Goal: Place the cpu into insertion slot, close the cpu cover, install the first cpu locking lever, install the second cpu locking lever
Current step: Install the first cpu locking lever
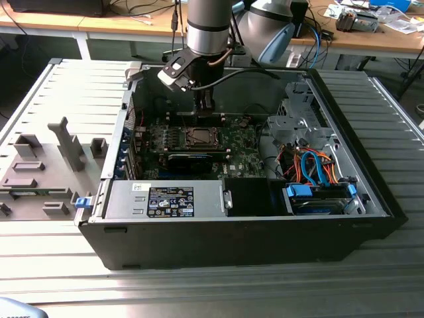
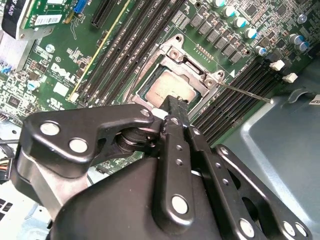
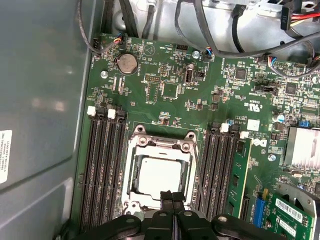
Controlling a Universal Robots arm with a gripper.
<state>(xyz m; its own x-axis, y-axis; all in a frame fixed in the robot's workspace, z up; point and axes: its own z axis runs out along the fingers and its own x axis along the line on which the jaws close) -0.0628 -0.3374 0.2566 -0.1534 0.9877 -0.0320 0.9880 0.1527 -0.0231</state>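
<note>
The cpu (image 3: pixel 160 174) is a pale silver-beige square lying flat in the insertion slot (image 1: pixel 199 137) on the green board. It also shows in the second wrist view as the cpu (image 2: pixel 169 90). The cpu cover (image 3: pixel 134 170), a thin metal frame, lies down around it, and the plate shows through its window. A thin locking lever (image 2: pixel 246 94) sticks out sideways from one socket corner. My gripper (image 3: pixel 171 199) hangs just above one edge of the socket with its two fingers pressed together and nothing between them. From outside, the gripper (image 1: pixel 205 107) stands upright over the slot.
Black memory slots (image 3: pixel 102 170) flank the socket on both sides. A grey labelled box (image 1: pixel 169 200) fills the case front, a long black card (image 1: pixel 192 161) lies before the socket, and orange and blue cables (image 1: pixel 318 169) sit at the exterior view's right. Case walls (image 1: pixel 371 179) surround the board.
</note>
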